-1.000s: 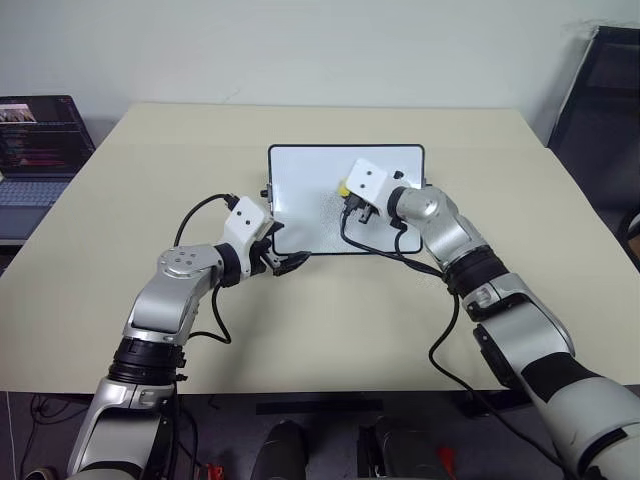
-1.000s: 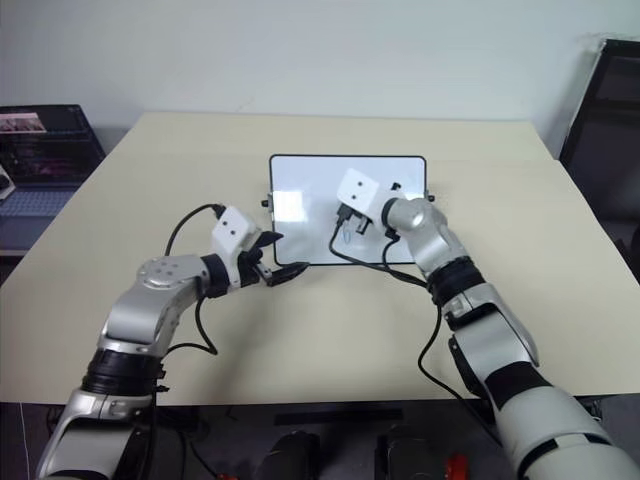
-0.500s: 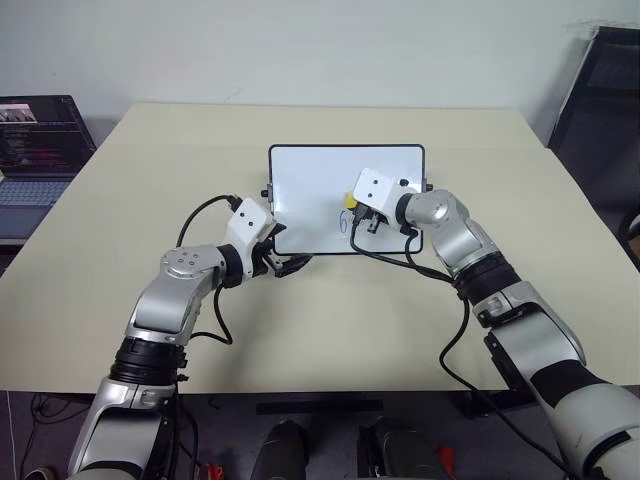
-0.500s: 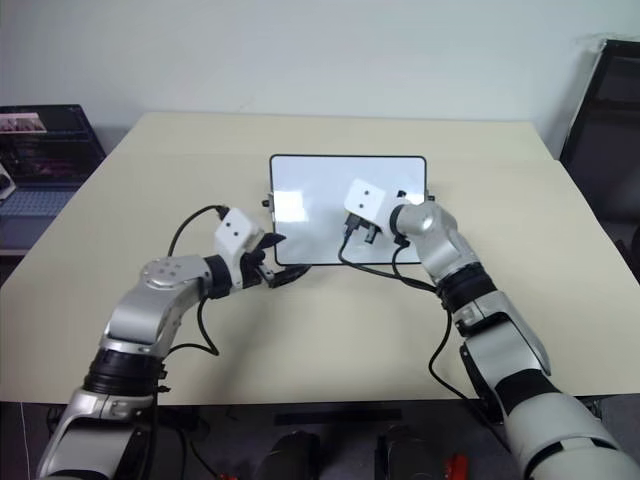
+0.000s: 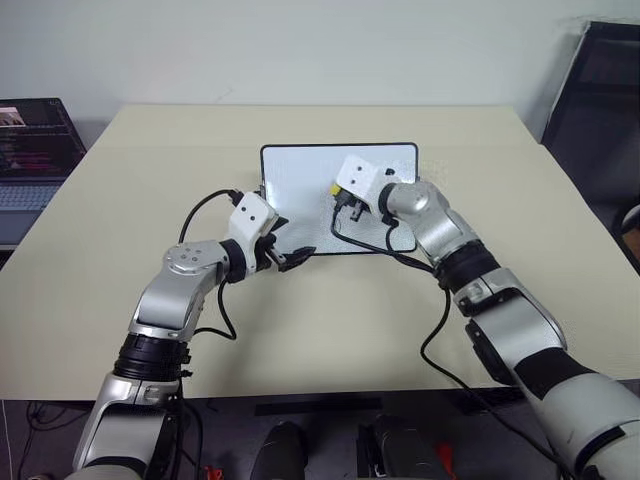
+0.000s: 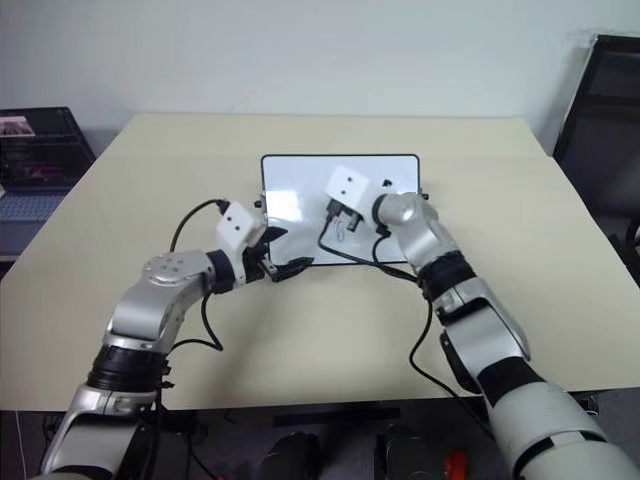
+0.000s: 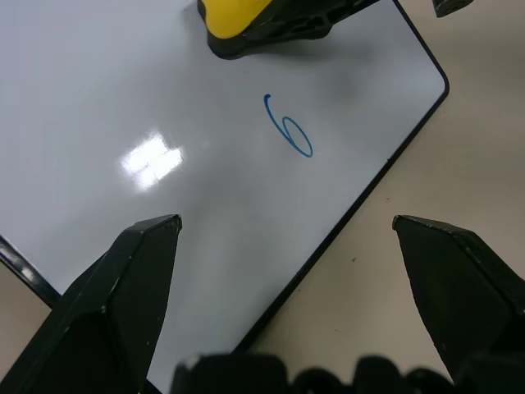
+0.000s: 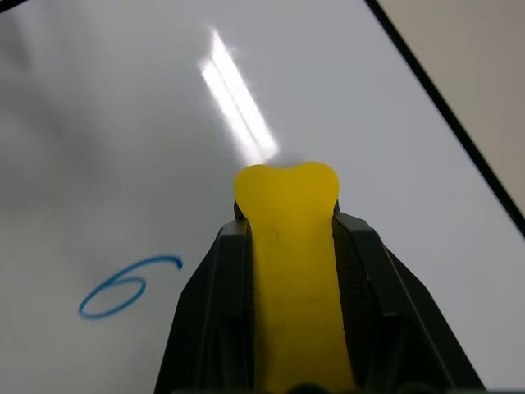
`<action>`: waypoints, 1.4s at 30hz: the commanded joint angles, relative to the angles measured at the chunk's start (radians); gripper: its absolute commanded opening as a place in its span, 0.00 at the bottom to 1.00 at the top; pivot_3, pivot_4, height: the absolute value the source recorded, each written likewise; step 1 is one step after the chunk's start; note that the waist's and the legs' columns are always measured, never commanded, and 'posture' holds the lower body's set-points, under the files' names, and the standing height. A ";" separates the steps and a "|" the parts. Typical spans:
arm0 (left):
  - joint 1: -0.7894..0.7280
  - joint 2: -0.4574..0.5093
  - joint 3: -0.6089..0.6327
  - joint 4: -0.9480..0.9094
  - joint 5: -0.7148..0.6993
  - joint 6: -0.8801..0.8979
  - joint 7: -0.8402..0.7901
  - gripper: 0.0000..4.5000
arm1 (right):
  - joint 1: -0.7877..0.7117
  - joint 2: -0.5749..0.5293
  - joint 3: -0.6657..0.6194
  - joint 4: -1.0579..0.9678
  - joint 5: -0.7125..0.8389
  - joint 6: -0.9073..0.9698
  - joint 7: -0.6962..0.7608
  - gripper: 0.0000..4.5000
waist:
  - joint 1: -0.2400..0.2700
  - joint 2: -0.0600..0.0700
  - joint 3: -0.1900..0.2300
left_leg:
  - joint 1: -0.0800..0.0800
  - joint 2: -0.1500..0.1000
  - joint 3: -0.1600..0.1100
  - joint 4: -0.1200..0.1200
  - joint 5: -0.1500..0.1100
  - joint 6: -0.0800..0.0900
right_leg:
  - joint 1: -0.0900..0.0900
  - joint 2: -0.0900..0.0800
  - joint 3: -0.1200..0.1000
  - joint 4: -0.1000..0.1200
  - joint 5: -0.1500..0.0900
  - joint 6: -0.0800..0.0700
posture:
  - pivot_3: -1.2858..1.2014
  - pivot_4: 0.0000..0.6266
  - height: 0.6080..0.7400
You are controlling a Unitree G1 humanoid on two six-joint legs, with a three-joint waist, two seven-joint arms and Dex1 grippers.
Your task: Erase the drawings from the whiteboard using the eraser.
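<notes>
My right gripper point(image 8: 287, 246) is clamped on the yellow eraser point(image 8: 289, 246), its two black fingers point(image 8: 209, 320) pressed against the block's sides; in the right wrist view the eraser's rounded end sits at the middle of the frame, over the white surface. In the left eye view that gripper sits just above centre, over the right half of the whiteboard point(image 5: 300, 175), which lies flat on the beige table point(image 5: 150, 180) in the upper middle of the frame.

One blue mark, a "6" point(image 7: 289, 127), shows on the board. In the left wrist view it sits right of centre, near the board's black-framed edge, with the eraser in the upper middle of that frame, near the mark but apart from it. In the right wrist view the "6" lies at the lower left, beside the gripper's fingers.

My left gripper point(image 7: 303, 271) stands with its fingers spread wide and holds nothing. In the left eye view it is just left of centre, at the board's lower left corner.

A laptop point(image 5: 30, 150) sits at the far left edge of the left eye view, and a black chair point(image 5: 600, 100) at the upper right.
</notes>
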 commanded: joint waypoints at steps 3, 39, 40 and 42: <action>-0.029 -0.008 0.035 -0.016 -0.010 -0.016 0.015 1.00 | -0.066 0.013 -0.026 0.085 0.005 -0.056 -0.039 0.22 | 0.003 0.000 0.000 | 0.000 0.000 0.000 -0.004 0.000 0.000 | 0.000 0.000 0.000 -0.003 0.000 0.000 | 0.52 0.24 1.00; 0.099 -0.006 0.154 -0.127 -0.097 -0.046 0.006 1.00 | 0.644 -0.164 -0.349 -1.302 0.534 0.632 0.153 0.22 | 0.031 0.001 0.000 | -0.009 0.000 -0.003 -0.007 0.000 0.000 | -0.005 -0.001 0.000 -0.011 0.000 0.000 | 0.52 0.24 1.00; 0.111 -0.008 0.164 -0.137 -0.106 -0.045 0.008 1.00 | 0.682 -0.167 -0.346 -1.332 0.539 0.633 0.144 0.22 | 0.031 0.001 0.000 | -0.009 0.000 -0.003 -0.007 0.000 0.000 | -0.005 -0.001 0.000 -0.011 0.000 0.000 | 0.52 0.24 1.00; 0.140 -0.006 0.182 -0.156 -0.114 -0.063 0.010 1.00 | 0.755 -0.158 -0.344 -1.388 0.559 0.645 0.115 0.22 | 0.029 0.001 0.000 | -0.009 0.000 -0.003 -0.007 0.000 0.000 | -0.005 -0.001 0.000 -0.011 0.000 0.000 | 0.52 0.24 1.00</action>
